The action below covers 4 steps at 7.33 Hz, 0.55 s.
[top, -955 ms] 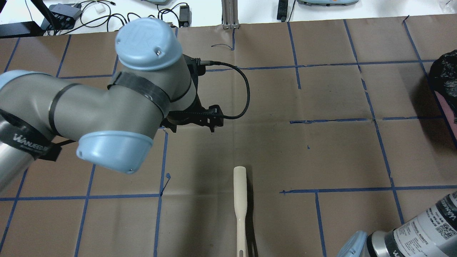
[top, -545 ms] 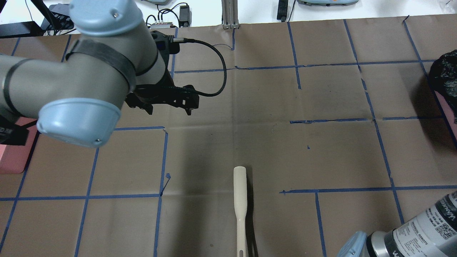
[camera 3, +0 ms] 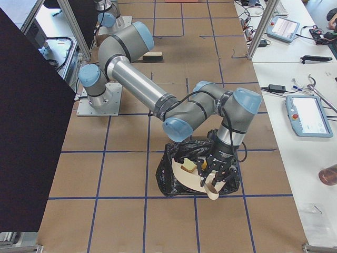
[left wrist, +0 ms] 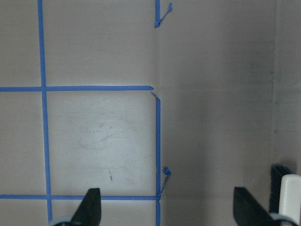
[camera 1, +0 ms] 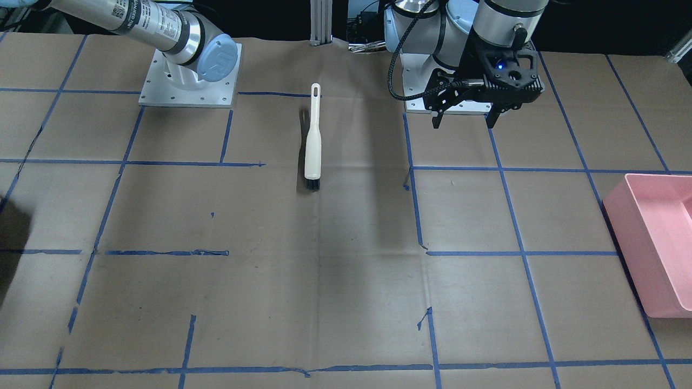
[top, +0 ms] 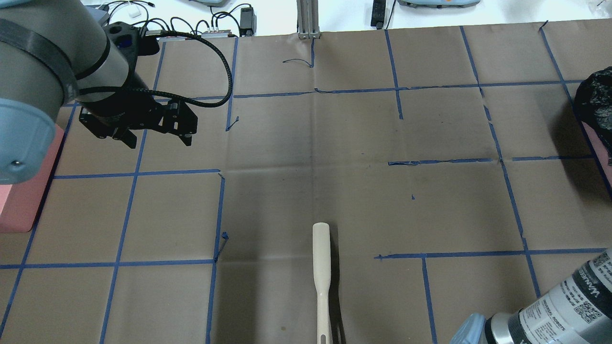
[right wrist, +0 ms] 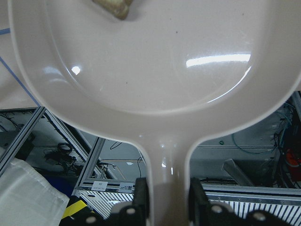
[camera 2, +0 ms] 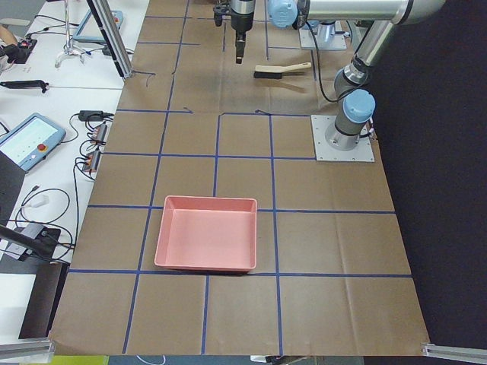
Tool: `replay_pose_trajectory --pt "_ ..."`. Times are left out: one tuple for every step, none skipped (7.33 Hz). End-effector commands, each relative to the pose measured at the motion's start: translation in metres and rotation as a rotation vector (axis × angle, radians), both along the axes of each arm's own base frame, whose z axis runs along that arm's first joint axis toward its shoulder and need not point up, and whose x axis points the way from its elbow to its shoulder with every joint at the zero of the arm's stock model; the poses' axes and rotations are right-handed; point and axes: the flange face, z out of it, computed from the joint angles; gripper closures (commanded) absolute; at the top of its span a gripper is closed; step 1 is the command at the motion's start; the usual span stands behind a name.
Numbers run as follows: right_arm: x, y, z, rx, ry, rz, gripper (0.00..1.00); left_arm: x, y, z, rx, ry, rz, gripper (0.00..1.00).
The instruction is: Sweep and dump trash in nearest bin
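Left hand [top: 158, 141] swung leftward; right wrist shows dustpan [right wrist: 155, 80].

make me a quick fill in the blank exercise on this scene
The right hand holds the cream plastic dustpan over an open ___ plastic bag.
The left hand is ___ and holds nothing.
The ___ rectangular plastic tray stands on the brown paper-covered table at the left arm's end.
Missing words: black; open; pink.

I am swinging my left gripper [top: 159, 142] leftward across the table [top: 334, 143], away from its middle and toward the pink bin [top: 24, 205], which is coming into the overhead view.
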Motion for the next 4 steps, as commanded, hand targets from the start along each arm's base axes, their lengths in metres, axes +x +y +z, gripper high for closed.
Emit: replay_pose_trajectory --pt "0.006 0.002 -0.001 0.009 0.006 -0.012 0.97 0.001 0.010 0.014 -0.020 -0.003 0.004 0.00" --pt "0.011 0.009 0.001 0.025 0.032 -0.041 0.97 0.000 0.005 0.004 0.003 0.000 0.004 0.00" --pt "0.017 0.016 0.001 0.028 0.030 -0.051 0.97 0.000 0.008 -0.004 0.015 -0.001 -0.006 0.00" --pt "0.024 0.023 0.009 0.012 0.040 -0.067 0.97 0.000 0.012 -0.002 0.013 0.000 -0.010 0.00"
